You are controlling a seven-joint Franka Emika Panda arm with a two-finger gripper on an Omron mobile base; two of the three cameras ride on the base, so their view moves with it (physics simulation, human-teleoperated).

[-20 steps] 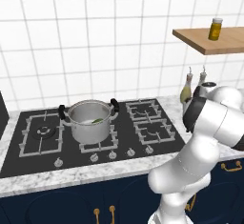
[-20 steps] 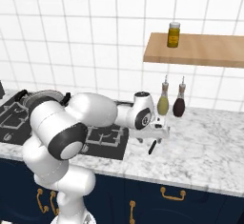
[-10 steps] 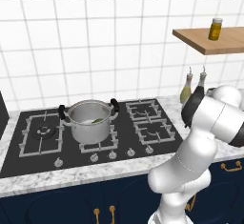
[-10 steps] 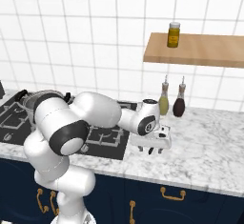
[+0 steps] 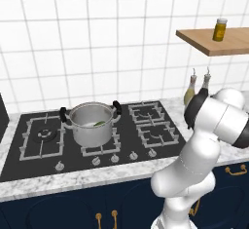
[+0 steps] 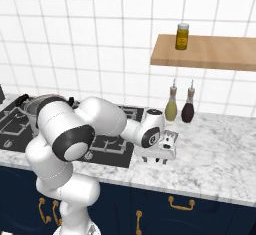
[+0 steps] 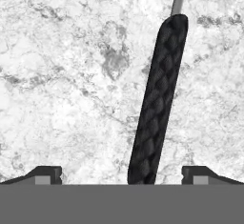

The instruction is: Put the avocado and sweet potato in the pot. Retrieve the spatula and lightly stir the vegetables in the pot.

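1. Stockpot and hob are seen in the left base view: the pot (image 5: 92, 124), shiny steel with two black loop handles, stands on the black gas hob (image 5: 146, 130) at its left-centre burner. A green patch, the avocado (image 5: 99, 123), is glimpsed inside the pot near its right wall; the sweet potato cannot be made out there. The white arm (image 5: 214, 121) is bent over the marble counter (image 5: 73, 178) at the right of the hob. Two bottles (image 5: 190, 92) are partly hidden behind the arm, and a yellow jar (image 5: 220, 29) stands on the wooden shelf (image 5: 214, 42).

2. In the right base view the gripper (image 6: 161, 155) is held low over the counter just right of the hob, pointing down. An olive-green bottle (image 6: 171, 107) and a dark brown bottle (image 6: 188, 109) stand side by side against the tiled wall, behind the hand. The pot's rim is half hidden behind the arm's shoulder at the far left.

3. In the hand view the spatula (image 7: 159, 101) is seen lying on the counter, its textured black handle running between the two fingertips (image 7: 44, 174), with a slim grey shank continuing to the top edge. The jaws are spread wide, one at each side of the handle and clear of it; nothing is grasped.
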